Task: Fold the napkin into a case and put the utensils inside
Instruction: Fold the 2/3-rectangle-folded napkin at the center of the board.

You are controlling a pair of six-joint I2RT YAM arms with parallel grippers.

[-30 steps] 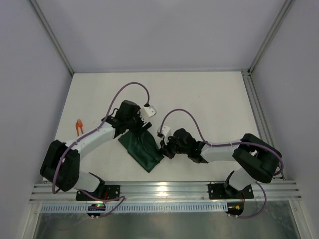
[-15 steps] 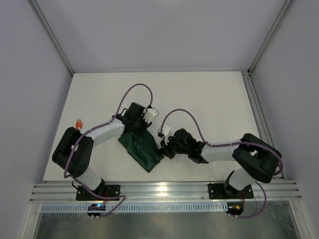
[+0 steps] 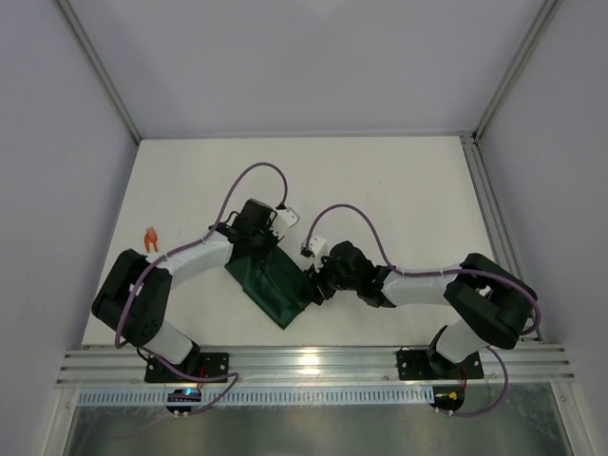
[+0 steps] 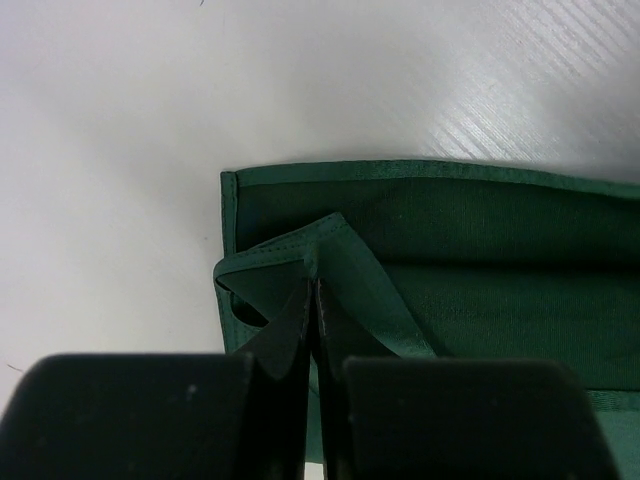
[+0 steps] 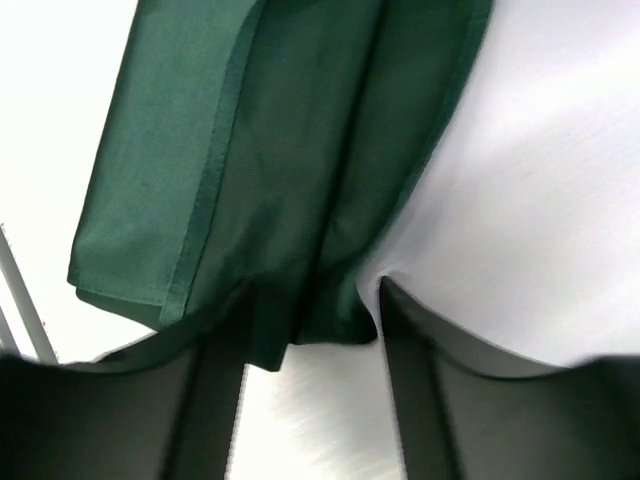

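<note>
The napkin point(image 3: 275, 290) lies folded into a narrow dark green oblong, slanted across the table between the two arms. My left gripper point(image 3: 260, 251) is at its far end, shut on a lifted corner of the top layer; in the left wrist view the gripper point(image 4: 312, 287) pinches that hemmed corner above the rest of the napkin point(image 4: 490, 250). My right gripper point(image 3: 316, 285) is at the cloth's right edge. In the right wrist view the gripper point(image 5: 312, 312) stands open, with the napkin's point(image 5: 250, 150) loose end lying between the fingers. Two orange utensils lie far left.
Purple cables point(image 3: 255, 173) loop above both wrists. An aluminium rail point(image 3: 313, 363) runs along the near edge, and upright frame posts point(image 3: 95, 66) bound the white table at the sides.
My left gripper has closed onto the napkin's far corner. My right gripper, shut on the cloth's edge before, has opened and let it go. The left elbow shifted.
</note>
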